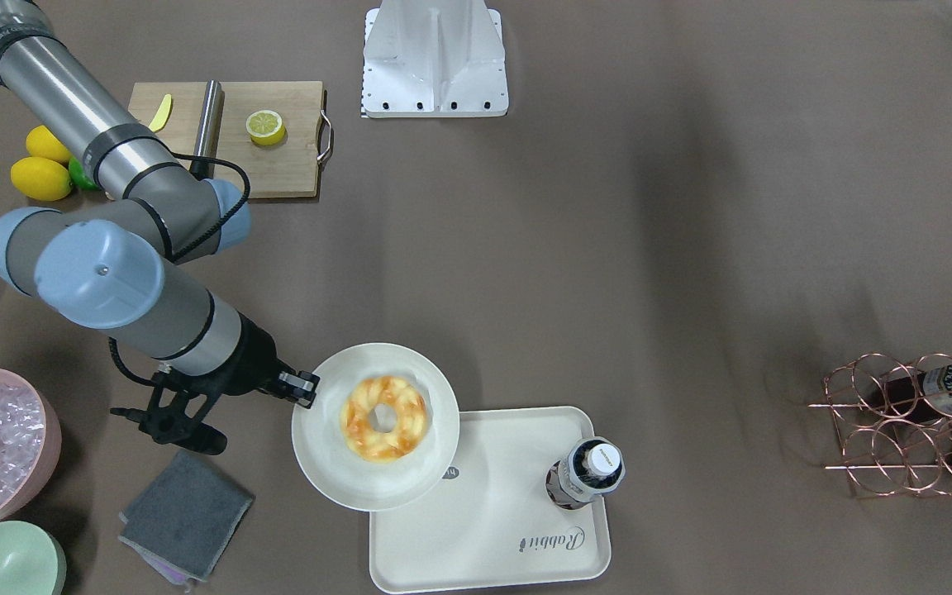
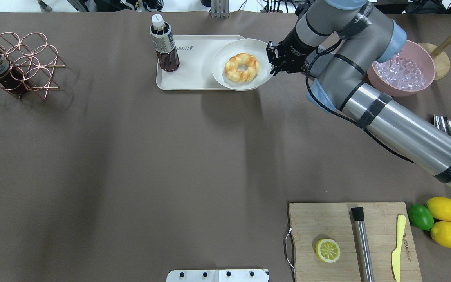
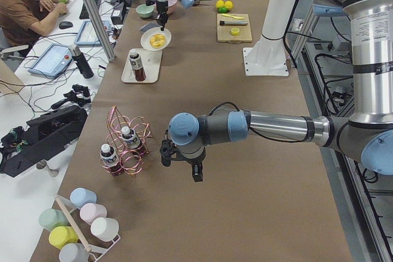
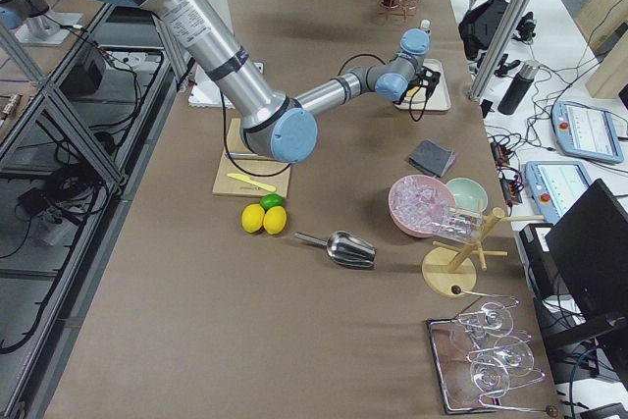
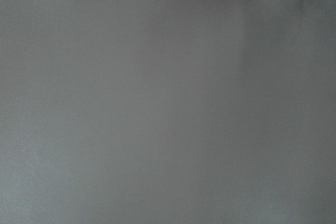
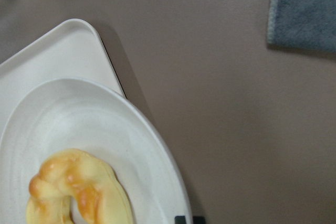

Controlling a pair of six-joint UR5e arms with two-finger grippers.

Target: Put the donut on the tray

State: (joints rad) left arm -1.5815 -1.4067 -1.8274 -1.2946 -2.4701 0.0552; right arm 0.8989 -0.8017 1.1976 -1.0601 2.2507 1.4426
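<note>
The donut (image 1: 358,423), a golden-orange twisted ring, lies on a round pale plate (image 1: 335,467). The plate partly overlaps the near corner of the cream-white tray (image 1: 492,516) and casts a shadow on it. My right gripper (image 1: 304,388) is shut on the plate's rim, on the side away from the tray. The overhead view shows the same: donut (image 2: 233,67), plate (image 2: 245,45), tray (image 2: 194,68), right gripper (image 2: 271,58). The right wrist view shows the donut (image 6: 79,182), plate (image 6: 79,119) and tray corner (image 6: 58,51). My left gripper (image 3: 167,153) hovers over bare table; I cannot tell whether it is open.
A dark bottle (image 1: 587,473) stands on the tray. A grey cloth (image 1: 187,512) and a pink bowl of ice (image 2: 401,70) lie near the right arm. The cutting board (image 2: 327,223) holds a halved lemon (image 2: 327,250). A copper bottle rack (image 2: 18,62) stands far left.
</note>
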